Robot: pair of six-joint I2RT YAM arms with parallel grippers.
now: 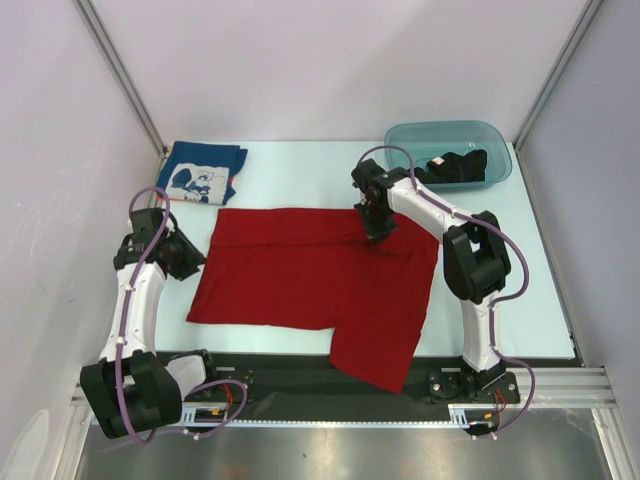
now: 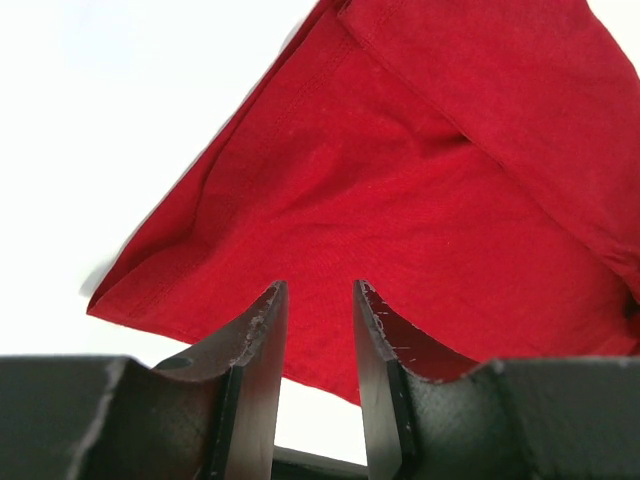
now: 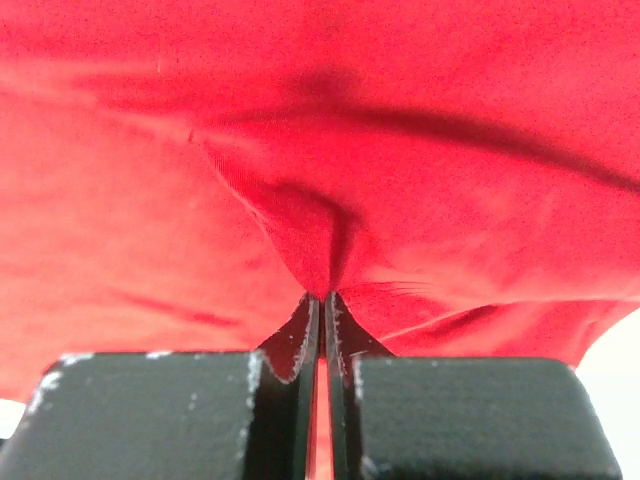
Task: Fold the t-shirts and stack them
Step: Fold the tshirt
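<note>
At the left of the top view the left gripper [image 1: 186, 256] sits just off the left edge of the red t-shirt [image 1: 300, 270]; in its wrist view its fingers [image 2: 262, 330] stand apart with nothing between them, above a corner of the red cloth on the white surface. In the upper left of the table lies the blue t-shirt [image 1: 205, 172], folded into a small rectangle with its white print facing up. The red t-shirt is spread flat mid-table, its long axis running left to right across the frame, while one section at the lower right reaches down over the near edge onto the black strip [image 1: 300, 375]; which end is the neck cannot be told. Near its upper right edge the right gripper [image 1: 378, 233] has its fingers [image 3: 300, 335] pressed together on a pinched ridge of the red cloth. In the upper right the teal tub [image 1: 440, 125] holds the crumpled black t-shirt [image 1: 455, 165]. The table [image 1: 300, 165] is pale and smooth, closed in by plain white walls [image 1: 330, 60] with slanted metal posts [image 1: 120, 70]
</note>
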